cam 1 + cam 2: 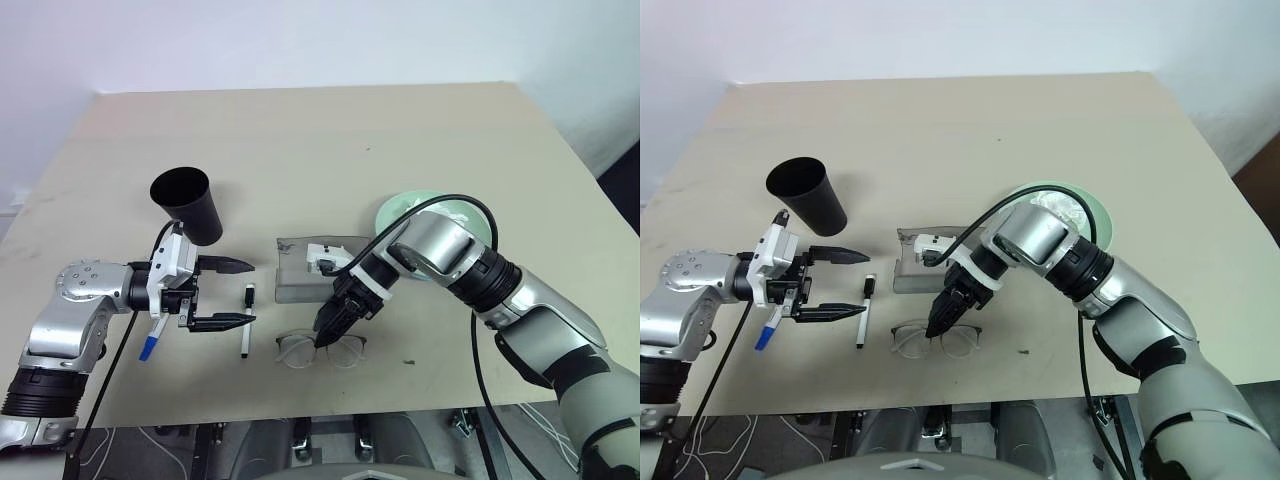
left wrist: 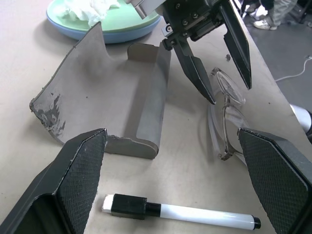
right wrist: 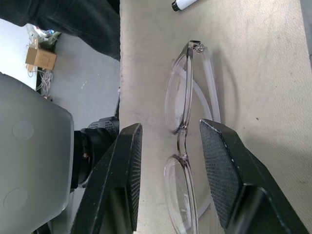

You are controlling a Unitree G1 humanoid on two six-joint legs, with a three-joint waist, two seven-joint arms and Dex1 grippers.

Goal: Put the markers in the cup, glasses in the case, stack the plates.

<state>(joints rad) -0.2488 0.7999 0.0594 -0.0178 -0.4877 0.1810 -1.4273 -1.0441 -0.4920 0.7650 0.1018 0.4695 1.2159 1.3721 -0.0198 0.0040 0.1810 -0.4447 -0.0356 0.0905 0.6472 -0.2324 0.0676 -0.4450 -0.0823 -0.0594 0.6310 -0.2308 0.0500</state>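
The clear-framed glasses (image 1: 320, 350) lie folded on the table near its front edge. My right gripper (image 1: 325, 336) points down over them, open, with one finger on each side of the bridge (image 3: 181, 139) and a gap on both sides. The grey case (image 1: 305, 270) lies open just behind the glasses. The black-capped marker (image 1: 246, 322) lies to the left of the glasses. My left gripper (image 1: 248, 292) hovers open beside that marker, holding nothing. The blue-capped marker (image 1: 150, 343) lies under my left hand. The black cup (image 1: 192, 205) stands behind it. The mint plate (image 2: 131, 17) sits in the light blue plate (image 2: 87, 30).
A crumpled white tissue (image 2: 92, 7) lies in the mint plate, behind my right forearm. The front table edge (image 1: 300, 415) runs close below the glasses. The beige table (image 1: 320, 140) stretches far behind the cup and case.
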